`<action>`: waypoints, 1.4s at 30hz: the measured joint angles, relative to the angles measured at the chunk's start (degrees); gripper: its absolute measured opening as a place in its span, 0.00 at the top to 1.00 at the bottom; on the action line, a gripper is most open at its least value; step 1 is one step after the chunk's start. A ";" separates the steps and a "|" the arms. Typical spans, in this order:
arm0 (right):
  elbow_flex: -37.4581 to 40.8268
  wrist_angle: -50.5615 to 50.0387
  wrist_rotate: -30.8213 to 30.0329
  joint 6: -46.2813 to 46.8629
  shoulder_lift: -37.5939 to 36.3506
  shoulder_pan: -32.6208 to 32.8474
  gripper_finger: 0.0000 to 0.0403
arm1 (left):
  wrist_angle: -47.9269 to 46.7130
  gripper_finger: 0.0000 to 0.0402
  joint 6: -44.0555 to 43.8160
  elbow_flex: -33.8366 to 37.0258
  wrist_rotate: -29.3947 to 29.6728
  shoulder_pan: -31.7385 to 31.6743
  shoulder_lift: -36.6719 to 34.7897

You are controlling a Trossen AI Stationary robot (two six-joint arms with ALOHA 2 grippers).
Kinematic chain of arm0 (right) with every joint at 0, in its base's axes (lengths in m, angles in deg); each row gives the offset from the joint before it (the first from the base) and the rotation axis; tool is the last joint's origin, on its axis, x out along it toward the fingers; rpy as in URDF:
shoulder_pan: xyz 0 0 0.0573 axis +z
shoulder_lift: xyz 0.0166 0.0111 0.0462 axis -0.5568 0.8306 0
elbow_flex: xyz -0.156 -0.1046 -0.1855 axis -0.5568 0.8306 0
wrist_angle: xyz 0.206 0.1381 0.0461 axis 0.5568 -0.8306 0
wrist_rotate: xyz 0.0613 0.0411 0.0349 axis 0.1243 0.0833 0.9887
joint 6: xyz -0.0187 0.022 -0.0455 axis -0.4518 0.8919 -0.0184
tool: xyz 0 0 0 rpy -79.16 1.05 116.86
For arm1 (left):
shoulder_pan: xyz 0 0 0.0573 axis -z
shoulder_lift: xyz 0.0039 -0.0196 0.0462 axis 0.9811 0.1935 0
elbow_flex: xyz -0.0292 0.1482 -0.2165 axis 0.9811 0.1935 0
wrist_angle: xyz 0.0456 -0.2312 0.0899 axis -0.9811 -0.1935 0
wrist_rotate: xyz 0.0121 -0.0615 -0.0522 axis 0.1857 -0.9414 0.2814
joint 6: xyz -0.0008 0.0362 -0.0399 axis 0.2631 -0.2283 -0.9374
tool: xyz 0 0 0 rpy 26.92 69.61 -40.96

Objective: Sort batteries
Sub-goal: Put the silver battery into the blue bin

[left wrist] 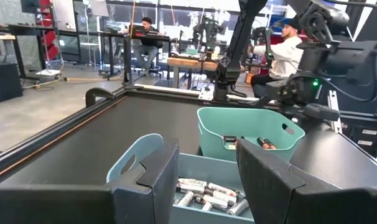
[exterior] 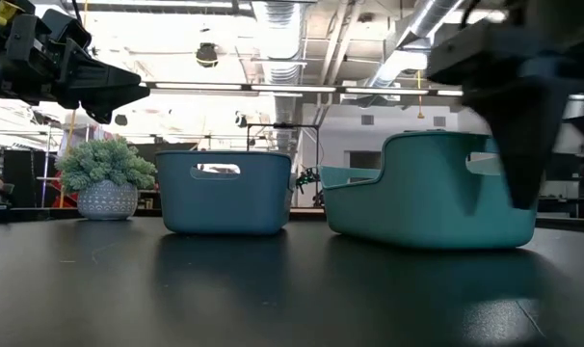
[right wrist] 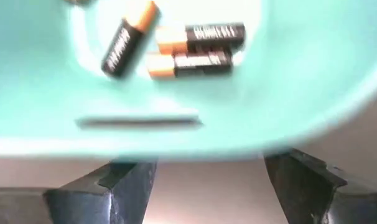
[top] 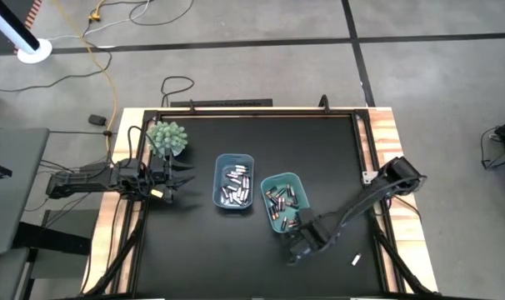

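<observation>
High view gives me bare black tabletop (top: 327,158) toward the far edge and along the near rail. My right gripper (top: 296,250) hangs spread and empty just off the teal bin (top: 283,202), at its near wall; dark copper-ended batteries (right wrist: 191,46) lie inside, smooth little cylinders on glossy plastic. My left gripper (top: 180,177), fingers parted, holding nothing, waits beside the potted plant (top: 167,137), facing the blue bin (top: 234,182) of silvery batteries (left wrist: 207,194)
</observation>
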 joint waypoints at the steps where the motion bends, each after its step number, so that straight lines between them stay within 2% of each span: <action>1: 0.00 0.02 -0.02 -1.20 0.00 -1.06 0.23 | -0.01 0.61 0.00 0.00 0.00 -0.02 0.00; 10: 0.00 5.80 -0.36 -11.86 0.00 -10.57 0.23 | 0.00 0.61 -0.02 0.00 0.00 -0.02 0.00; 14: 0.00 5.18 -0.45 -15.29 0.00 -14.10 0.23 | 0.00 0.61 -0.02 0.00 0.00 0.00 0.00; 24: 0.00 7.47 -0.55 -21.88 0.00 -19.34 0.23 | 0.00 0.61 -0.02 0.00 0.00 -0.02 0.00; 31: 0.00 5.11 -0.75 -21.43 -0.38 -17.32 0.23 | 0.00 0.61 0.00 0.00 0.00 -0.01 0.00; 39: -0.02 -2.37 -0.70 -12.72 -5.86 -9.22 0.23 | 0.00 0.61 -0.02 0.00 0.00 -0.02 0.00; 42: -0.02 -7.38 1.96 -6.09 -8.55 -5.34 0.23 | 0.00 0.61 -0.01 0.00 0.00 -0.01 0.00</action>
